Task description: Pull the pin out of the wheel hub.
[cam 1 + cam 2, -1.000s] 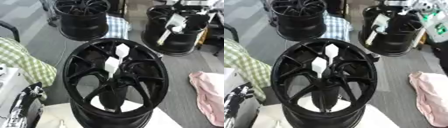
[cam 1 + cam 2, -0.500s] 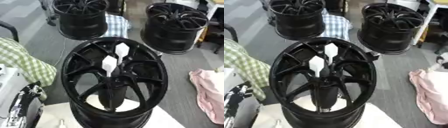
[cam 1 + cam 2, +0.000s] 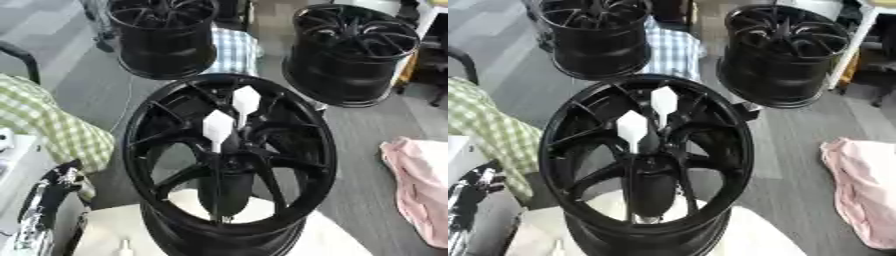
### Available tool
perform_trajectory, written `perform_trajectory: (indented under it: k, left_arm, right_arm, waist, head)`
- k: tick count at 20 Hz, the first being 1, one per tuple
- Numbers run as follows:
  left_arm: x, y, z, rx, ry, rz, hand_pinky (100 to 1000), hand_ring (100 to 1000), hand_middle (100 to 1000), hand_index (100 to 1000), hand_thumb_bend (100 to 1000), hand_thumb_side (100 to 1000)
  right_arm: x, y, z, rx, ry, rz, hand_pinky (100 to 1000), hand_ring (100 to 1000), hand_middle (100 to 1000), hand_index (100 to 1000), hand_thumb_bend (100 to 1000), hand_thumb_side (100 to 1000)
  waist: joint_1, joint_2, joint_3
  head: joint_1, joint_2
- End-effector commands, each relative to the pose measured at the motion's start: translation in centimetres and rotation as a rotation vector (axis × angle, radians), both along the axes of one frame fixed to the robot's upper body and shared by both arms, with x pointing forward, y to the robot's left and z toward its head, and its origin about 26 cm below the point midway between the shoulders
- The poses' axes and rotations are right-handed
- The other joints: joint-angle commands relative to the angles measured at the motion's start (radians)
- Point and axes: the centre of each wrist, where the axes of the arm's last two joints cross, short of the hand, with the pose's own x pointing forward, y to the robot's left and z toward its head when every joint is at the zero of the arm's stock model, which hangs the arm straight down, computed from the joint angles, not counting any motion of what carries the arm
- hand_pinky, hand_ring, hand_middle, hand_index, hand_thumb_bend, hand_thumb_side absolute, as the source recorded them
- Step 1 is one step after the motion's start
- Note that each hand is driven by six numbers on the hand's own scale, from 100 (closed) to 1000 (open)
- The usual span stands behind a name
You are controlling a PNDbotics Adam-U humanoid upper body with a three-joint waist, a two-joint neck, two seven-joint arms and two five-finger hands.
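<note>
I see two more black wheels (image 3: 166, 35) (image 3: 354, 52) on the grey floor, a pink cloth (image 3: 420, 185) at right, and green checked cloth (image 3: 44, 130) at left.

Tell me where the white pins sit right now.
Both white pins stand side by side at the centre of the near black wheel hub; no hand touches them.

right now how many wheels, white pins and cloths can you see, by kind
black wheels: 3 (near, far left, far right)
white pins: 2
cloths: 3 (green checked, blue checked, pink)
total: 8
</note>
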Motion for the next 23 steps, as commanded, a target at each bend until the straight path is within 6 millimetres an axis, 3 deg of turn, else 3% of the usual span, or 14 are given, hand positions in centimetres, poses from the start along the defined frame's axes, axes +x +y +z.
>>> perform_trajectory:
  k: [1,5,6,7,10,14,23]
  left_arm:
    - [0.6,0.3,1.0,0.012,-0.030,-0.005,749,729,722,801,293,611]
    - [0.7,0.3,0.9,0.008,-0.032,-0.003,749,729,721,800,294,611]
    - [0.6,0.3,0.9,0.008,-0.033,-0.002,749,729,721,800,294,611]
    - [0.6,0.3,0.9,0.008,-0.033,-0.001,749,729,721,800,294,610]
    - [0.6,0.3,0.9,0.007,-0.035,0.002,750,729,721,800,294,611]
    - [0.6,0.3,0.9,0.005,-0.038,0.002,749,729,722,800,293,612]
    - [0.6,0.5,1.0,0.011,-0.044,0.004,749,729,723,800,294,612]
  right_arm:
    - [0.7,3.5,-1.0,0.078,-0.070,0.069,752,666,715,835,122,390]
    - [-0.2,8.1,-4.6,0.203,-0.069,0.142,740,628,677,802,100,377]
    - [-0.6,9.1,-5.5,0.234,-0.070,0.152,738,623,670,798,154,306]
    - [-0.9,9.8,-6.2,0.259,-0.071,0.157,736,616,660,792,100,371]
    - [-2.3,11.7,-8.4,0.330,-0.073,0.154,731,599,637,781,100,370]
    - [-3.2,13.0,-9.9,0.372,-0.073,0.173,726,590,624,776,100,364]
    - [-3.3,13.4,-10.1,0.383,-0.115,0.191,722,574,604,773,100,368]
  waist:
    - [0.005,-0.002,0.002]
    - [0.011,0.003,-0.001]
    - [0.012,0.004,-0.002]
    - [0.012,0.005,-0.003]
    - [0.015,0.008,-0.007]
    - [0.018,0.012,-0.010]
    - [0.020,0.023,-0.016]
  head:
    - [-0.008,-0.002]
    - [-0.014,-0.002]
    - [-0.015,-0.002]
    - [-0.015,-0.002]
    - [-0.016,-0.004]
    - [-0.017,-0.005]
    - [-0.040,-0.008]
